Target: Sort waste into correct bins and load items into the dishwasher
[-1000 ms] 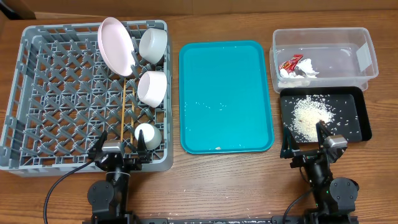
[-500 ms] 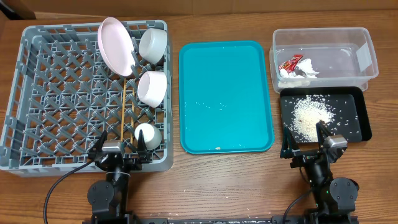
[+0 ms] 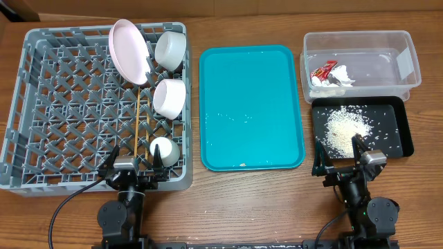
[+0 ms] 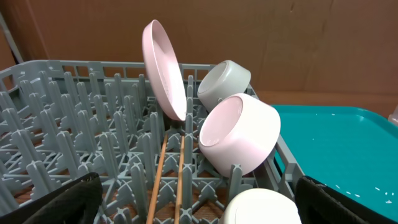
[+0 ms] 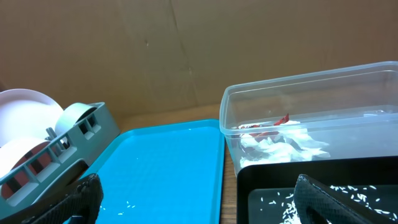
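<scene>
The grey dish rack point(image 3: 62, 104) holds the pale pink plate point(image 3: 129, 50), two white bowls point(image 3: 170, 48) point(image 3: 169, 97), the small white cup point(image 3: 164, 148) and the wooden chopsticks point(image 3: 142, 119). The clear tub point(image 3: 360, 76) holds the red wrapper point(image 3: 324, 70) and the white napkin point(image 3: 335, 81). The black tray point(image 3: 387, 142) holds the rice pile point(image 3: 344, 129). My left gripper point(image 3: 133, 160) is open and empty at the rack's near edge, by the cup point(image 4: 258, 208). My right gripper point(image 3: 340, 158) is open and empty at the black tray's point(image 5: 261, 180) near edge.
The teal serving tray point(image 3: 250, 107) lies between rack and bins, with a few stray rice grains point(image 3: 232, 117) on it. Brown cardboard stands behind the table in the wrist views. Bare wooden table runs along the front edge.
</scene>
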